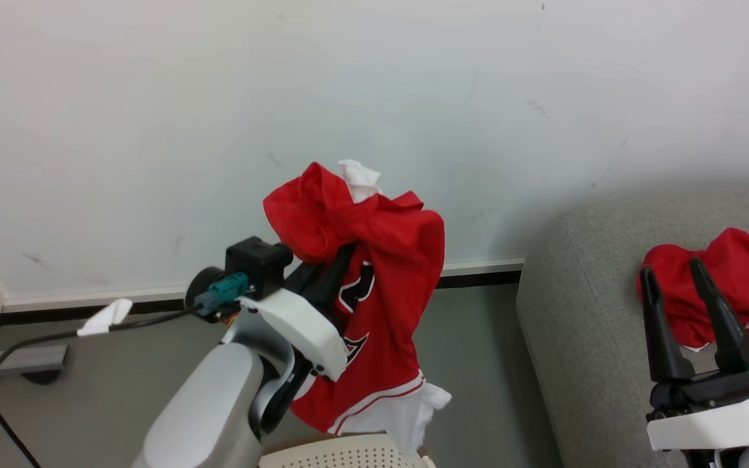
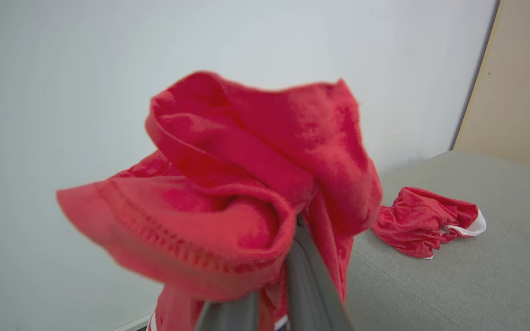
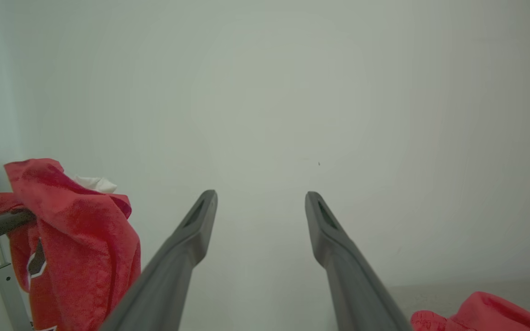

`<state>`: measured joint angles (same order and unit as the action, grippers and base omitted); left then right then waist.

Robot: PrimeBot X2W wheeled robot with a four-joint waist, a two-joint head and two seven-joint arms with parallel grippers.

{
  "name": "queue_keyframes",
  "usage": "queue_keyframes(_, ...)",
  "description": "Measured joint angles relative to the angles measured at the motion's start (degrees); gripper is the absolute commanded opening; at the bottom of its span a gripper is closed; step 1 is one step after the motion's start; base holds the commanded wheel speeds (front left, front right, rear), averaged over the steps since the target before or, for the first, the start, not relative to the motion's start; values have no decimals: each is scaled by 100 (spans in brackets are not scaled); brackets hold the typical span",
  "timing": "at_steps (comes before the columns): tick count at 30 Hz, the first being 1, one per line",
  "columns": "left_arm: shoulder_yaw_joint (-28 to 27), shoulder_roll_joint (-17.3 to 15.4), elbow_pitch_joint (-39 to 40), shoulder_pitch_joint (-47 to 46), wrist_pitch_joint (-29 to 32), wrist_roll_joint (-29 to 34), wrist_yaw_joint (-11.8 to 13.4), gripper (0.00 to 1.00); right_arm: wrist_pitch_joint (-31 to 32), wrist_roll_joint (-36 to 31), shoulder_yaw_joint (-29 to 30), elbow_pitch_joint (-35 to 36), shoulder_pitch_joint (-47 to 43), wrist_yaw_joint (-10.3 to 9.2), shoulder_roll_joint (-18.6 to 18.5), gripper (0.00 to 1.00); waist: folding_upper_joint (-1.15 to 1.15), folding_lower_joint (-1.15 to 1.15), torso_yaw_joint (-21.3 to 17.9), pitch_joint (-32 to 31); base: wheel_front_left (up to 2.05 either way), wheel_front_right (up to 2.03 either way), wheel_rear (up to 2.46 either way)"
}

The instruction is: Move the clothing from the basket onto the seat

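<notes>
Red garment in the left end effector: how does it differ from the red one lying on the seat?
The held garment hangs draped from the left end effector, clear of the seat; the seat garment lies bunched on it. The held garment shows black-and-white lettering; the seat garment shows none. Both are red with white trim.

The grey seat (image 1: 582, 338) carries one crumpled red garment (image 1: 748, 273) with white trim, lying on its top near the rounded corner by the wall.
</notes>
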<state>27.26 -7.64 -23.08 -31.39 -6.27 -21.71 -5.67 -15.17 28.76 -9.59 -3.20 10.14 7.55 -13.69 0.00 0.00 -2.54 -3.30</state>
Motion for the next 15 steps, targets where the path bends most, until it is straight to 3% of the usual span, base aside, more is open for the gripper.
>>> queue_keyframes(7,-70,-36,868,-263,408,-66,158,0,0,54,-245,-21,-93,0,66,100,0,1,-91,21,0,0,0)
queue_keyframes(15,-42,-81,1301,-249,603,-75,270,0,0,107,-363,-21,-97,0,76,100,0,1,-135,60,0,0,0)
